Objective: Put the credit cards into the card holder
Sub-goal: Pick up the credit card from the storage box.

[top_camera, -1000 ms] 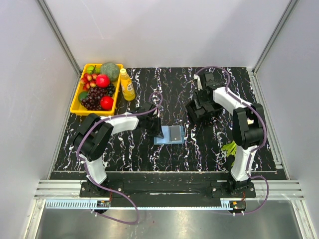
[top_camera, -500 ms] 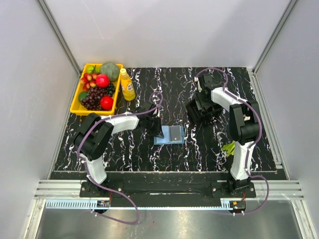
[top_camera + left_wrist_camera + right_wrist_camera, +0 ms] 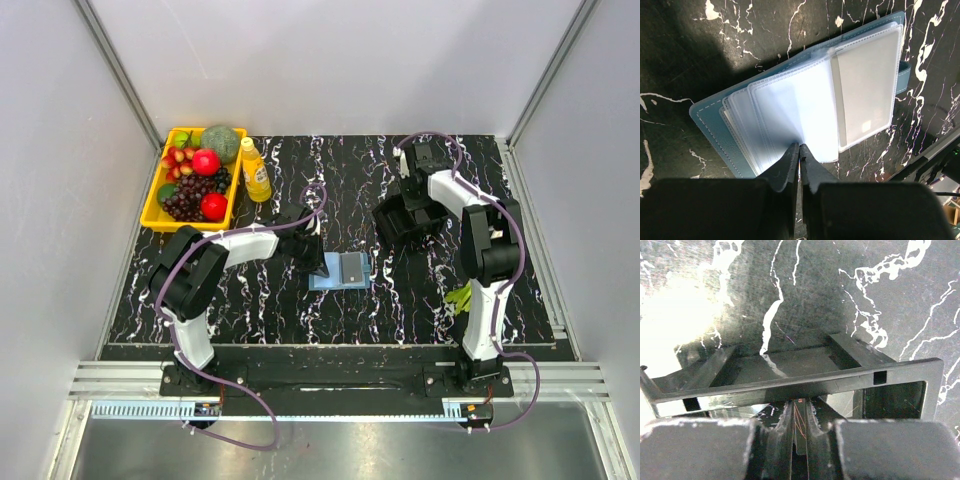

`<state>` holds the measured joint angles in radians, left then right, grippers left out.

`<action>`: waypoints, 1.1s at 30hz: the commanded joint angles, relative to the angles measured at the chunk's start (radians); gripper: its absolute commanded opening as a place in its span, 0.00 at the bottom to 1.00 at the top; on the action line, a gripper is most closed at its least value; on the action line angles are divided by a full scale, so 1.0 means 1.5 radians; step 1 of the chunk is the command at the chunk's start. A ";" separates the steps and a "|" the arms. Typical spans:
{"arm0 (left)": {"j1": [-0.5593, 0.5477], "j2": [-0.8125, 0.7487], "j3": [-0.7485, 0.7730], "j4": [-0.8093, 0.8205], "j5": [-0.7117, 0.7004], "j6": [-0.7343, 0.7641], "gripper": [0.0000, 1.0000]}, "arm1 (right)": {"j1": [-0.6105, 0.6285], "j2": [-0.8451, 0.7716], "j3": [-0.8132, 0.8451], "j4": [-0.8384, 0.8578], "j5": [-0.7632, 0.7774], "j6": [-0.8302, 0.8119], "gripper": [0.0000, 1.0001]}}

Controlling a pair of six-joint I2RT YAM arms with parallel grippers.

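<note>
Pickup looks to be the step in hand. My right fingers [image 3: 790,415] stand narrow, pinched on what seems a thin dark credit card [image 3: 799,425] standing edge-on inside the black box-like frame [image 3: 790,382]. My left fingers [image 3: 796,152] are pressed together, tips on the clear sleeves [image 3: 790,100] of the open blue folding card holder [image 3: 710,122], which lies on the black marbled tabletop [image 3: 690,45] between the arms. One grey card [image 3: 867,85] sits sleeved. Next I would lift the card straight up, clear of the frame, then carry it to a free sleeve.
</note>
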<state>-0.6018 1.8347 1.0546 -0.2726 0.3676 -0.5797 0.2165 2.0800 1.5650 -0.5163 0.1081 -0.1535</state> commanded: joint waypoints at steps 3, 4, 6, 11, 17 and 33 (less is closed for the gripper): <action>0.004 0.022 0.013 -0.008 -0.018 0.019 0.08 | -0.004 -0.025 -0.023 -0.018 -0.095 0.005 0.10; 0.004 0.022 0.011 -0.009 -0.019 0.018 0.08 | -0.004 -0.030 -0.024 -0.017 -0.106 0.001 0.08; 0.004 0.022 0.011 -0.009 -0.019 0.019 0.08 | -0.005 -0.037 -0.027 -0.017 -0.109 0.002 0.04; 0.004 0.021 0.012 -0.007 -0.018 0.019 0.08 | -0.004 -0.081 -0.044 -0.006 -0.157 0.002 0.04; 0.006 0.023 0.016 -0.012 -0.015 0.023 0.08 | -0.004 -0.100 -0.040 0.009 -0.051 0.019 0.64; 0.018 0.021 0.022 -0.025 -0.018 0.034 0.08 | -0.019 0.036 -0.012 -0.046 -0.012 0.015 0.74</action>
<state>-0.5903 1.8423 1.0679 -0.2913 0.3771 -0.5648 0.1986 2.0865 1.5593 -0.5220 0.1272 -0.1318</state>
